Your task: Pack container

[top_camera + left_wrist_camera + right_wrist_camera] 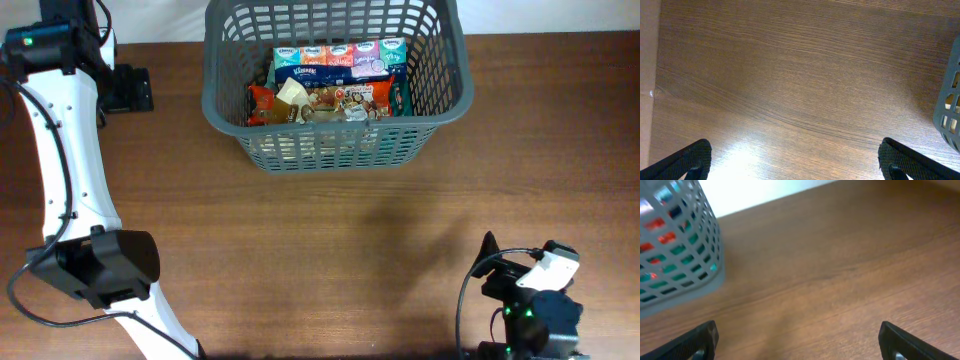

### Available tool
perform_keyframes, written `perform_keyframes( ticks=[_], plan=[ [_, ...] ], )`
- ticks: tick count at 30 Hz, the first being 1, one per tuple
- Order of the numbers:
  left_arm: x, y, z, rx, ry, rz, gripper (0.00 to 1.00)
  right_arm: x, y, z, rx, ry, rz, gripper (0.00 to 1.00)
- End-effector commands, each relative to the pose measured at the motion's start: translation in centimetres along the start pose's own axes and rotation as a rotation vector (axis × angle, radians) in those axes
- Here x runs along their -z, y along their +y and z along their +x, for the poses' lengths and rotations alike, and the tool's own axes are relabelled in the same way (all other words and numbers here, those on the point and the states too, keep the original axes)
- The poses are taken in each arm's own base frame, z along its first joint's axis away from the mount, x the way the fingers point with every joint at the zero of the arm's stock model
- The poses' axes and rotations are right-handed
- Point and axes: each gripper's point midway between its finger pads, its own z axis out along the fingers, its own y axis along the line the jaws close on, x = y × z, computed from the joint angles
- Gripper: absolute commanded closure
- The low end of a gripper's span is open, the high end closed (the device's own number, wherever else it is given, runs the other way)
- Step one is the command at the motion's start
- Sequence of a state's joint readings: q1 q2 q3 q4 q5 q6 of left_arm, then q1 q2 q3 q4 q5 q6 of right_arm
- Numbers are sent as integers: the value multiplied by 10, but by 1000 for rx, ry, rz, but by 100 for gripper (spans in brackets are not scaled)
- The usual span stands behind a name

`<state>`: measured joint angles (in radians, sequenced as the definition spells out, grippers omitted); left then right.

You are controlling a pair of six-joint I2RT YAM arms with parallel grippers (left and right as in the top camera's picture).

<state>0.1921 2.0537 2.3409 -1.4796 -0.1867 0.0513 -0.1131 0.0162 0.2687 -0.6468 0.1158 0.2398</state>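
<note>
The dark grey lattice basket (335, 150) stands at the back middle of the table. It holds several snack packets (325, 98) and a row of tissue packs (340, 55). My left gripper (133, 88) is open and empty at the back left, to the left of the basket. In the left wrist view its fingers (795, 160) frame bare wood, with a basket corner (952, 100) at the right edge. My right gripper (490, 258) is open and empty at the front right, far from the basket. The right wrist view shows its fingers (797, 340) over wood and the basket (677, 245) at upper left.
The brown wooden table (330, 260) stretches between the basket and the right arm. A pale wall or edge strip (647, 75) shows at the left of the left wrist view. The white left arm (70, 160) runs down the left side.
</note>
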Motion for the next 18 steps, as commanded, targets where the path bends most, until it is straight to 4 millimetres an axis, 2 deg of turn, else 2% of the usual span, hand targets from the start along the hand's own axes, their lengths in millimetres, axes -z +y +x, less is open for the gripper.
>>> perform_keyframes(
  ticks=[1,5,18],
  plan=[
    [-7,-2,2,12,20,7,1,-9,-4,13,-4,12,15,1],
    [-7,-2,2,12,20,7,1,-19,-7,35,3,60,24,1],
    [-7,-2,2,12,20,7,1,-19,-6,34,2,56,15,1]
  ],
)
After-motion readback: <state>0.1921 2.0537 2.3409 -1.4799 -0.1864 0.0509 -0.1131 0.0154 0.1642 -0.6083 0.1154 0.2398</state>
